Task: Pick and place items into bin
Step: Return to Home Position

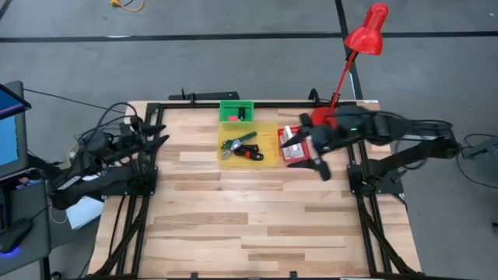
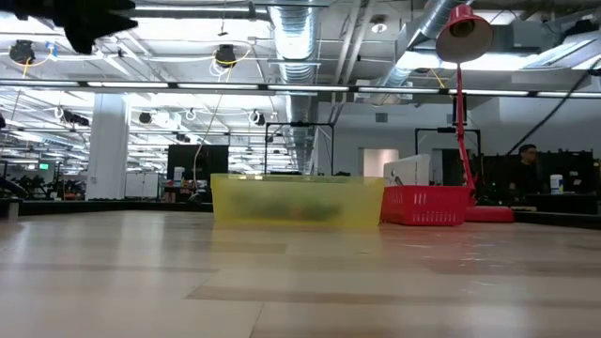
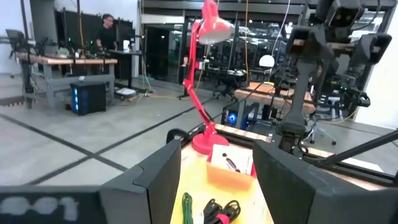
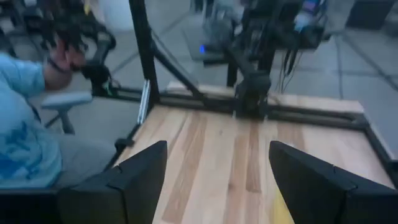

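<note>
Black fingers [image 4: 140, 180] of the right gripper [image 1: 306, 154] stand wide apart and empty over the red bin [image 1: 289, 160], the left gripper [image 1: 158, 132] at the table's [image 1: 257, 218] left edge is partly open with nothing in it, and the green bundled cable and the red-and-black bundled cable lie in the yellow bin [image 1: 269, 135].

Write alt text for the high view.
Yellow bin with bundled cables sits at the table's back centre, green bin behind it, red bin beside it under the open right gripper. Left gripper, open, waits at the left edge.
</note>
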